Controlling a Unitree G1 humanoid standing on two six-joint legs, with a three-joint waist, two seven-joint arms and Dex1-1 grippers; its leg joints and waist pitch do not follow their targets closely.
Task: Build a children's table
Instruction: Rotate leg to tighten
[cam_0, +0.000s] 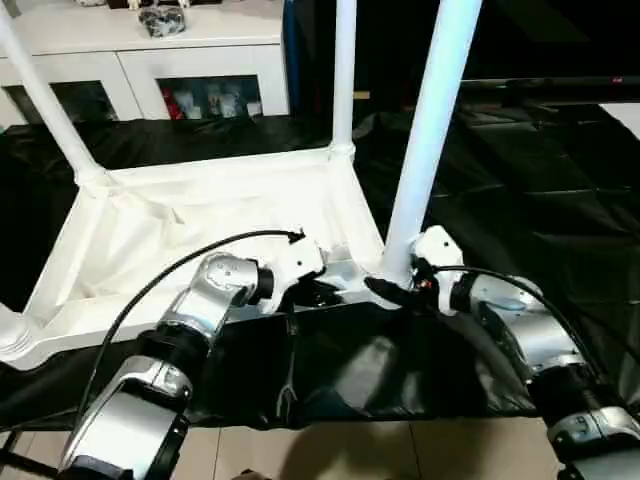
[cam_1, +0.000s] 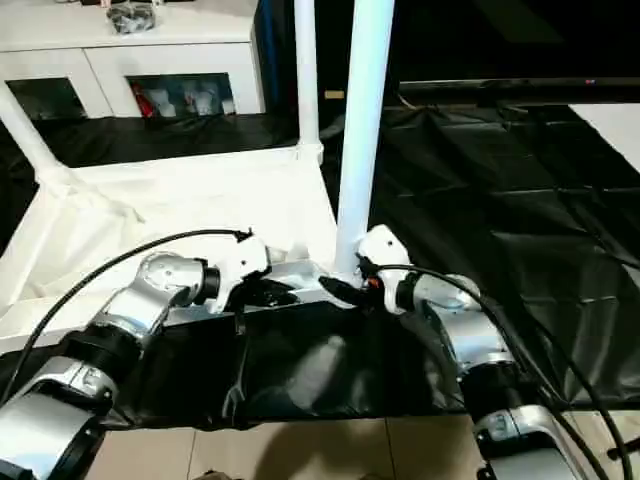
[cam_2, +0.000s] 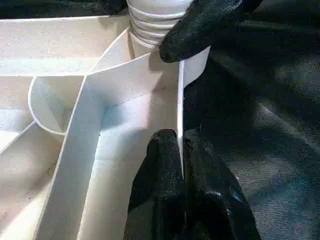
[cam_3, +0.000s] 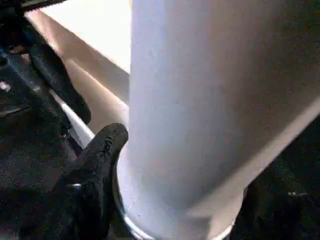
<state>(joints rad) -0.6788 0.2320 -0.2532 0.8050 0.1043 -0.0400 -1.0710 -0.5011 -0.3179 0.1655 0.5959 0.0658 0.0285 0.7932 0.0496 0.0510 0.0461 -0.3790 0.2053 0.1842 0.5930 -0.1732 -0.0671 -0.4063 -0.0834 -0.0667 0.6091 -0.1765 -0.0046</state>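
The children's table lies upside down on black cloth, and its white ribbed tabletop (cam_0: 150, 240) has legs standing up from its corner sockets. The nearest leg (cam_0: 425, 140) rises from the near right corner. My left gripper (cam_2: 181, 165) is shut on the thin rim of the tabletop (cam_2: 125, 90) just left of that corner. My right gripper (cam_0: 392, 290) reaches in from the right and is shut around that leg's base (cam_3: 200, 100). One black finger (cam_3: 100, 150) presses the leg's side, and the other is hidden behind the leg.
Two more legs (cam_0: 344, 70) (cam_0: 45, 110) stand at the far corners. A white cabinet (cam_0: 150, 40) with glass doors stands behind the table. Black cloth (cam_0: 520, 180) covers the work table to the right and in front, and light tiles (cam_0: 330, 450) show at the near edge.
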